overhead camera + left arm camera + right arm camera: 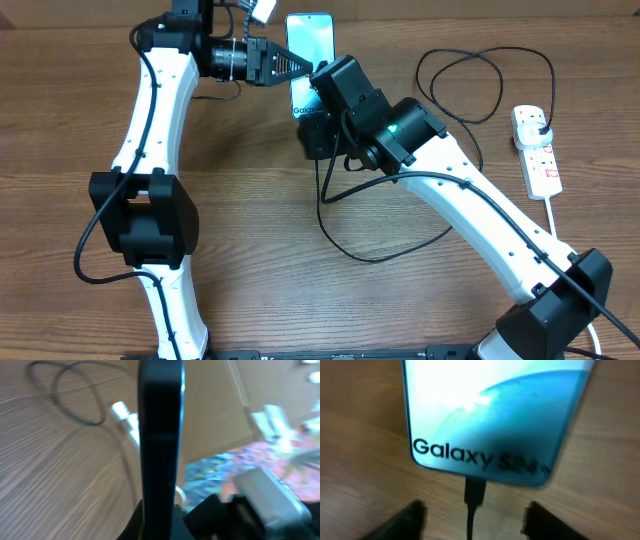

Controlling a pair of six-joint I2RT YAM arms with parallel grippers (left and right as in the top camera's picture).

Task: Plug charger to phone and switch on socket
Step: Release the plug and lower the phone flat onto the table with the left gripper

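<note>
The phone (311, 38) has a light blue screen with "Galaxy" text and is lifted at the table's far middle. My left gripper (297, 68) is shut on its left edge; the left wrist view shows the phone (160, 435) edge-on between the fingers (159, 525). My right gripper (318, 135) is at the phone's near end. In the right wrist view its fingers (477, 522) are open on either side of the charger's connector (474, 491), which sits in the phone's (490, 415) bottom edge. The black cable (478, 62) loops right to a plug on the white socket (540, 160).
The socket's white cord (556, 215) runs toward the front right beside my right arm. Slack black cable (372, 256) lies on the wood in the middle. A small white camera (263, 9) is mounted on my left gripper.
</note>
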